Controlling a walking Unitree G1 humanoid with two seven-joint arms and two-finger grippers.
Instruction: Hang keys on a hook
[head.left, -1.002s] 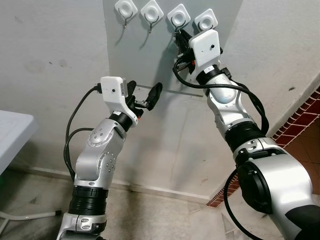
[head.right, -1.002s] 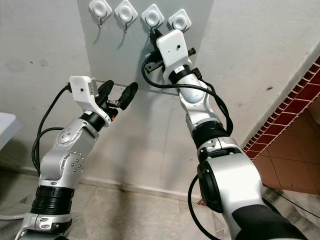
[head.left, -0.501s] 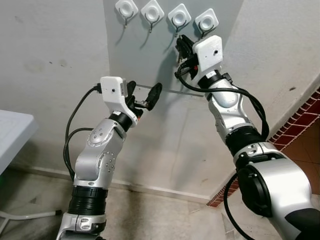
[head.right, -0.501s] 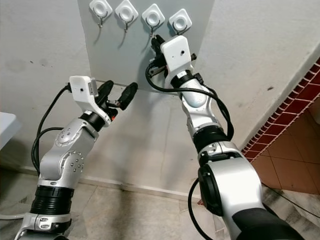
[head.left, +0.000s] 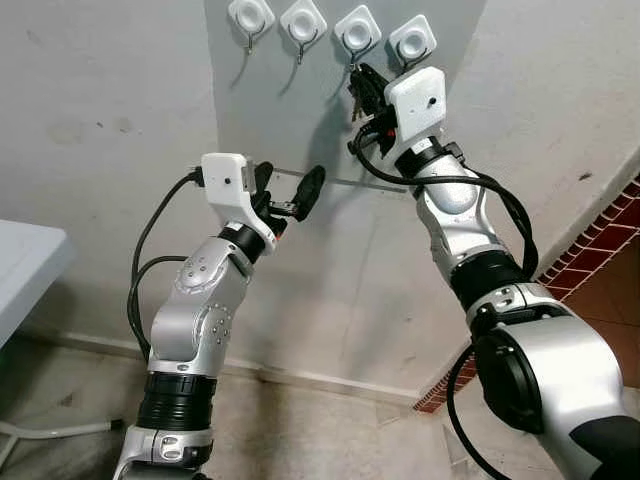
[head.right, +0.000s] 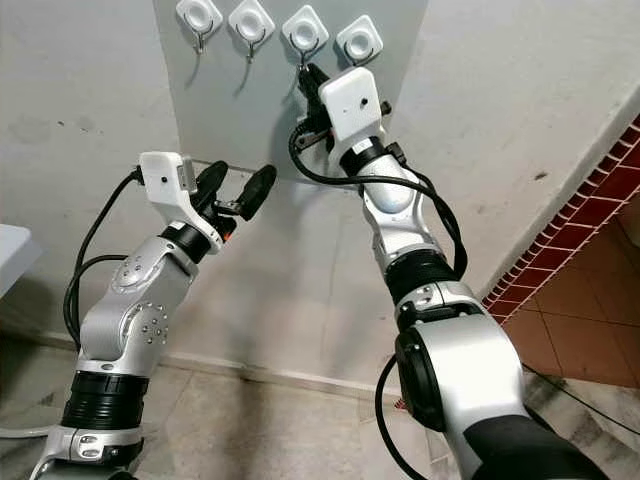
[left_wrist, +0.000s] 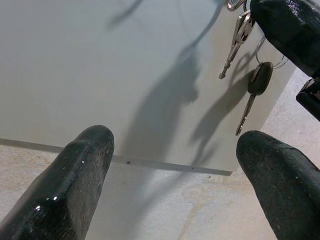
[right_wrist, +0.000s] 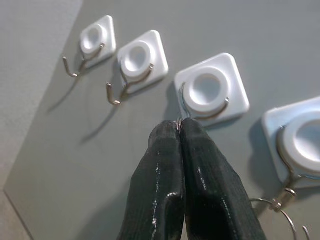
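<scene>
Four white hooks (right_wrist: 210, 93) line the grey panel (head.left: 290, 120), and the right gripper (right_wrist: 179, 131), fingertips pinched on the key ring with the keys (left_wrist: 239, 42) dangling below, sits just under the third hook, while the left gripper (left_wrist: 175, 145) waits spread, lower left.

both head views look forward and down over the arms at a grey wall panel (head.left: 300, 130) carrying four white hooks (head.left: 358, 30), the right eye shifted slightly sideways. the left wrist view looks from farther back at the panel's lower edge; the right wrist view sits very near those hooks (right_wrist: 212, 92).
</scene>
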